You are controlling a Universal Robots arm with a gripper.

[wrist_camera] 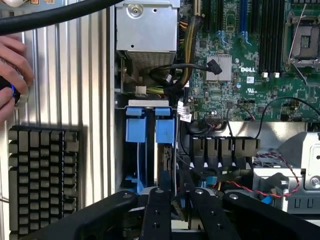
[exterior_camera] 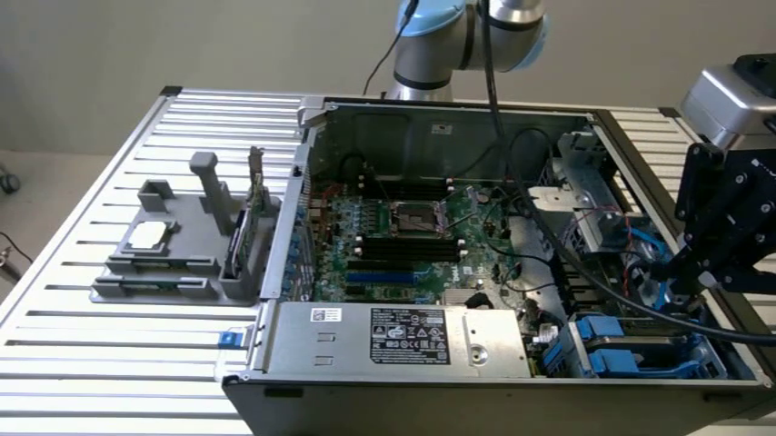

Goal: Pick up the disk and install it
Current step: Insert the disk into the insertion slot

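gripper (wrist_camera: 179,192) is down inside the PC case (exterior_camera: 485,386), at the drive cage in the corner on the exterior view's right. it's part open, can't tell from these shots if it has a grip on anything.

the disk (wrist_camera: 165,132): on edge in the cage, blue carrier, 1 of 2 blue-tabbed units side by side. It's the 1 nearer the motherboard (wrist_camera: 250,75), in line with the gripper, and its far end runs under the gripper. contact not clear.

pose: arm (exterior_camera: 473,36) stands behind the case. Wrist block hangs over the case wall on the exterior view's right, tool pointing down and inward.

around it:
- thick black cable (exterior_camera: 570,263) drops from the arm, crosses the open case and passes close by the cage to the wrist
- power supply (exterior_camera: 401,336) along the near wall, beside the cage
- row of black cable plugs (wrist_camera: 220,150) and red/black twisted wires (wrist_camera: 260,187) right next to the cage, tight
- empty CPU socket (exterior_camera: 406,218) mid-board
- grey fixture (exterior_camera: 170,263) on the slatted table (exterior_camera: 73,363), exterior view's left, well apart; small silver chip (exterior_camera: 149,236) on it, 1 card (exterior_camera: 254,209) upright in it
- a person's hand (wrist_camera: 12,75) on the table outside the case, over a dark thing with a blue light; keyboard (wrist_camera: 45,180) next to it
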